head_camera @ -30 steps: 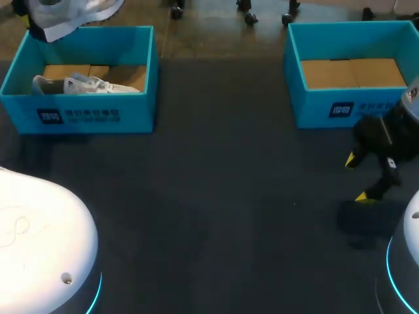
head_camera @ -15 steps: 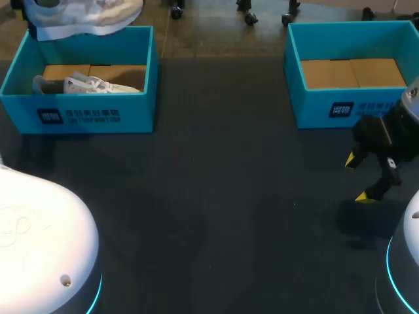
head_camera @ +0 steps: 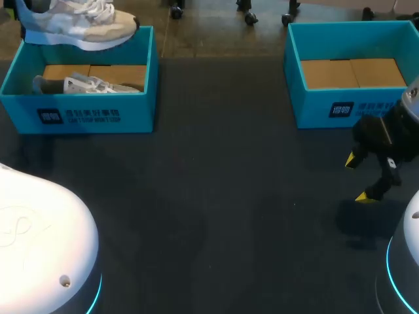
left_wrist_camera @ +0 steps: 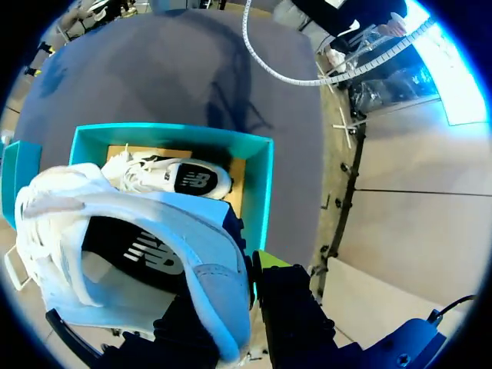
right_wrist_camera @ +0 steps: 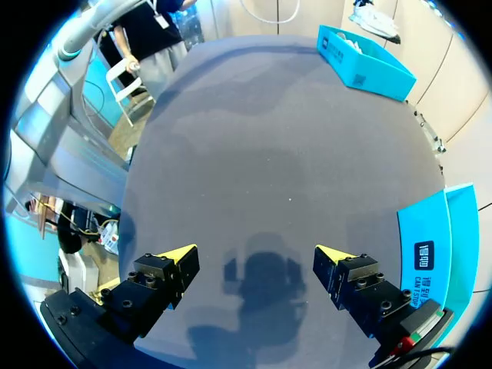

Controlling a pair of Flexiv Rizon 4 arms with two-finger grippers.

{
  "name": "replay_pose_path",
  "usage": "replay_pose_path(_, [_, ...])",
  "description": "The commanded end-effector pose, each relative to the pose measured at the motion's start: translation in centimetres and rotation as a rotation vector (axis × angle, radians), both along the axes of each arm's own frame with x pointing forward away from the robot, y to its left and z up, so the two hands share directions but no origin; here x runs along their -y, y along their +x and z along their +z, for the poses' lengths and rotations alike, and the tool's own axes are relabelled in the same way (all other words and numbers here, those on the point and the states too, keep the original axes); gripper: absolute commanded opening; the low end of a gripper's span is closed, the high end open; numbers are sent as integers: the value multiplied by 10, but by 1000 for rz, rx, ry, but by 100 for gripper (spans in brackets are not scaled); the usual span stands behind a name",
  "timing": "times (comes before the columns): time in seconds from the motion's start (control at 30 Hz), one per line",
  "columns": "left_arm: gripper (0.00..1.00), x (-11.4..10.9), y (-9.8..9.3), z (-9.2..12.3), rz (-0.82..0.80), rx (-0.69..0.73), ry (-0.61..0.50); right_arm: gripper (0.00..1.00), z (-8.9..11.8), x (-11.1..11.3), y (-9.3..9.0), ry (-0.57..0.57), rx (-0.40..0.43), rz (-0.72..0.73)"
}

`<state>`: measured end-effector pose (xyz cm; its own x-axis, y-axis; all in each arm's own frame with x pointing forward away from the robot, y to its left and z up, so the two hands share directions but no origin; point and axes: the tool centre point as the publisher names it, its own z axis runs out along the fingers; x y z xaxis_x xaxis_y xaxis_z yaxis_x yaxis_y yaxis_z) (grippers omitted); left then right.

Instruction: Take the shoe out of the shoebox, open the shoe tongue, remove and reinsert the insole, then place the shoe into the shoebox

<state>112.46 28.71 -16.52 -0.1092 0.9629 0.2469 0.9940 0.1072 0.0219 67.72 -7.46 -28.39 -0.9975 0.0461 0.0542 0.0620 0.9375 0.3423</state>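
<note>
My left gripper (left_wrist_camera: 231, 307) grips the shoe (head_camera: 75, 23) above the box (head_camera: 91, 116), my right gripper (head_camera: 357, 178) hangs open; only the return remains, I judge.

1. At 11 o'clock on the counter (head_camera: 216, 196), the shoe (head_camera: 75, 23) runs off the head view's edge, so its heel top is cut off.
2. In the left wrist view, the shoe's heel, clamped in the left gripper (left_wrist_camera: 227, 288), covers one finger; only one yellow tip (left_wrist_camera: 267, 259) shows.
3. The shoebox (head_camera: 98, 114) wall hides the lower side of the second shoe (head_camera: 88, 85).
4. At 1 o'clock, the other shoebox (head_camera: 340, 108) is clipped at one corner.
5. Far ahead of the right gripper (right_wrist_camera: 255, 251), the first shoebox's contents are too small to tell.
</note>
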Motion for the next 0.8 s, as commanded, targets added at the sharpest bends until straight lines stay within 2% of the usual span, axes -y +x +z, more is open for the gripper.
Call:
replay_pose_path(0.03, [0, 1, 9, -12, 25, 20, 31, 100, -1, 0, 0, -2, 1, 0])
replay_pose_path(0.27, [0, -9, 23, -37, 35, 33, 54, 100, -1, 0, 0, -2, 1, 0])
replay_pose_path(0.43, [0, -19, 26, -56, 25, 17, 61, 100, -1, 0, 0, -2, 1, 0])
replay_pose_path(0.8, [0, -29, 26, -72, -3, -15, 68, 100, -1, 0, 0, -2, 1, 0])
